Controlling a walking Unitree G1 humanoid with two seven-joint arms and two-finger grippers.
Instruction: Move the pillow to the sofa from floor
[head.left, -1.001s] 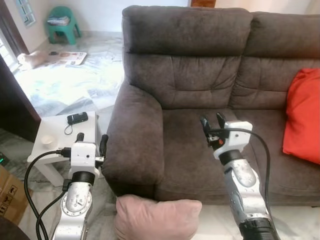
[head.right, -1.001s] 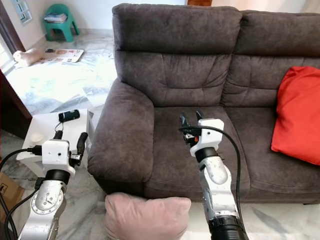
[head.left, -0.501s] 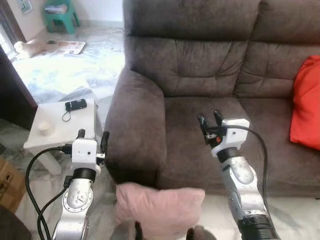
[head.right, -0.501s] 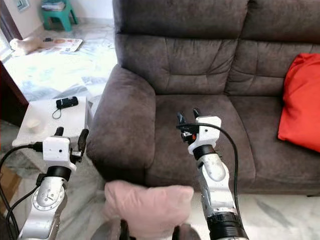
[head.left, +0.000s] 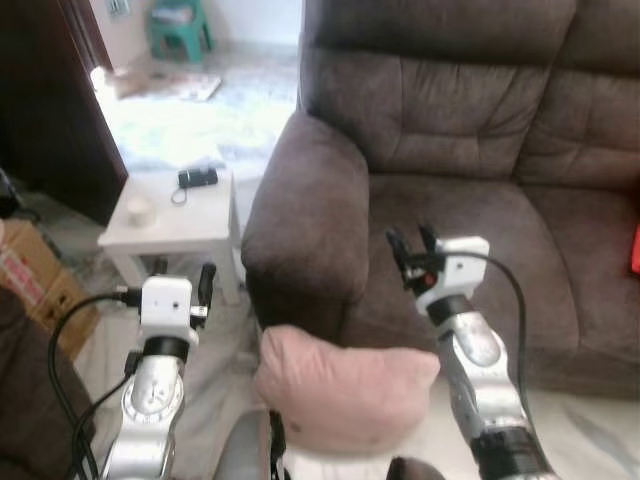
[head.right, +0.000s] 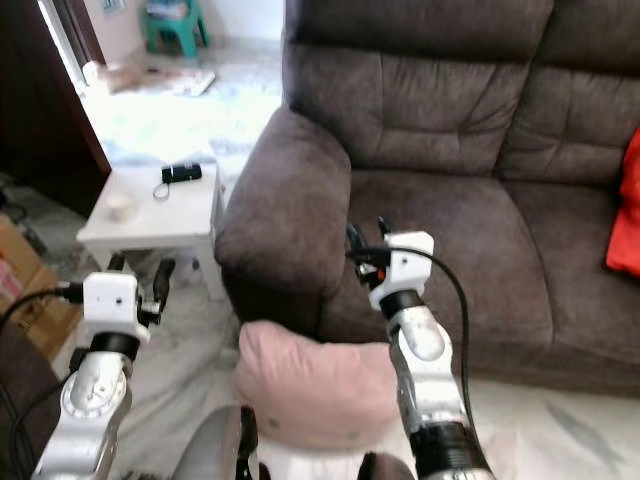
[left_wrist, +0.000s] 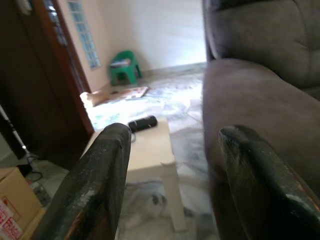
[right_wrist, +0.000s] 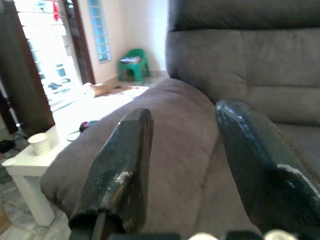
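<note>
Fingers (left_wrist: 100, 180) of the left gripper (head.left: 182, 277) stand spread with a clear gap and nothing between them; through that gap the left wrist view shows the white side table (left_wrist: 150, 150) and the sofa arm. On the right gripper (head.left: 412, 245), the 2 black fingers (right_wrist: 120, 170) are likewise parted and empty, pointing over the sofa arm toward the back cushions. Both silver arms are raised in front of the robot, the left one over the floor beside the table, the right one in front of the seat cushion near the sofa arm. A pink pillow (head.left: 345, 385) lies on the floor (head.left: 200, 370) right at the foot of the sofa (head.left: 480, 150), leaning against the front of the sofa arm, between the 2 arms and lower than both grippers; neither gripper touches it. Parts of the robot's own body show just below the pillow at the bottom edge of the eye views. On the table (head.left: 180, 210) sit a small black device (head.left: 198, 177) with a cord and a small white cup (head.left: 141, 211). An edge of a red cushion (head.right: 625, 215) shows at the far right of the seat. A cardboard box (head.left: 40, 285) stands at the left, a dark wooden door (head.left: 50, 110) rises behind it, and a green stool (head.left: 180, 25) stands far back on the marble floor.
</note>
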